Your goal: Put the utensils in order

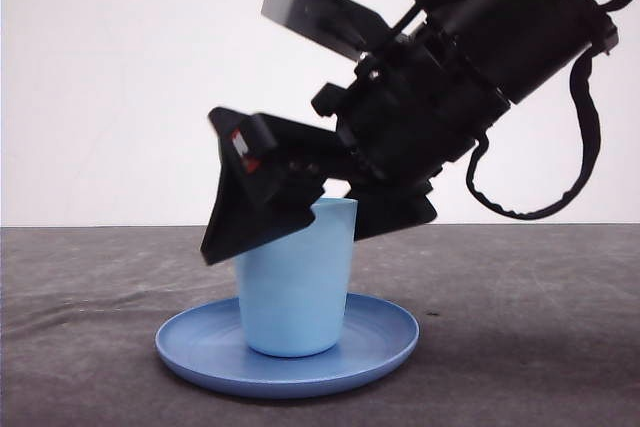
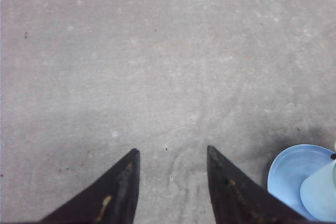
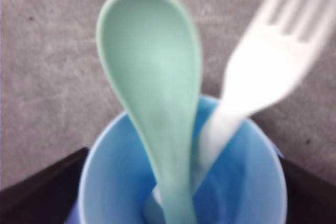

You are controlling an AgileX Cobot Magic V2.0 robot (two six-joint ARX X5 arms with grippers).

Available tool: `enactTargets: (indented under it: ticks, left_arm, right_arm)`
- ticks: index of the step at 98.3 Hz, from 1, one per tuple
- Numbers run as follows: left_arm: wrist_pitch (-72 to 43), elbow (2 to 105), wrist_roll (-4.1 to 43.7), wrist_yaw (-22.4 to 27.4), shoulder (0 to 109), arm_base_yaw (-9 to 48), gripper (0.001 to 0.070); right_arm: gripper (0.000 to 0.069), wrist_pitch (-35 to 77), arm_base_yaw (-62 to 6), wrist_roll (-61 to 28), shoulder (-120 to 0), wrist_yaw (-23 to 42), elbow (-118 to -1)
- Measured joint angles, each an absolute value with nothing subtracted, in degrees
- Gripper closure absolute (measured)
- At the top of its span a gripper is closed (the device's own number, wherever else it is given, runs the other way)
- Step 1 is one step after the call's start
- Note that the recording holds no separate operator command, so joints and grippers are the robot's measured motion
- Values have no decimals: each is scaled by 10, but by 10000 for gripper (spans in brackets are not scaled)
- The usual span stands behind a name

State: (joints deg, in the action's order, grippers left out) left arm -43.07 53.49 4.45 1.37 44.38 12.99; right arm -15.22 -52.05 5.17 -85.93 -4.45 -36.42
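Mint-green spoon [image 3: 157,103] and white fork [image 3: 262,66] stood handles-down in the light blue cup [image 1: 296,282] on the blue plate [image 1: 195,347]; right pincer [image 1: 262,202] straddled the rim, grip unclear; left pincer [image 2: 170,187] parted, empty over the counter [image 2: 157,51].

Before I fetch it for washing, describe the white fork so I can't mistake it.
On the round blue plate stands a light blue plastic cup. Two utensils stand inside, handles down. The white plastic fork has tines; its neighbour, the mint-green plastic spoon, ends in a smooth oval bowl.
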Motion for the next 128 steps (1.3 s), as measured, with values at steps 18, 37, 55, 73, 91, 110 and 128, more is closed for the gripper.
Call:
enactTargets:
  ticks: [18,37,55,73,91,110,128]
  left_arm:
    - [-431,535,44,14,444,130,477]
    - [-436,535,44,14,444,130,477]
    - [-448,535,44,14,444,130,477]
    - [-448,535,44,14,444,130,477]
    - [-449,535,44,14,444,130,477]
    - [-461,535,44,14,444,130,477]
    - [-461,535,44,14,444,130,477]
  right_arm:
    - [11,-101,-517,59,-845,-44,-364]
    - [11,6,-494,61,-770,-45,-364]
    - [11,140,-433,58,-669,-43,-365]
    - [11,275,-332,58,-573,-43,-393]
    - [11,382,-224,58,-514,-42,-449]
    - [11,461,-131,58,-502,-42,-473]
    - [11,478,-87,58,-502,-42,-473]
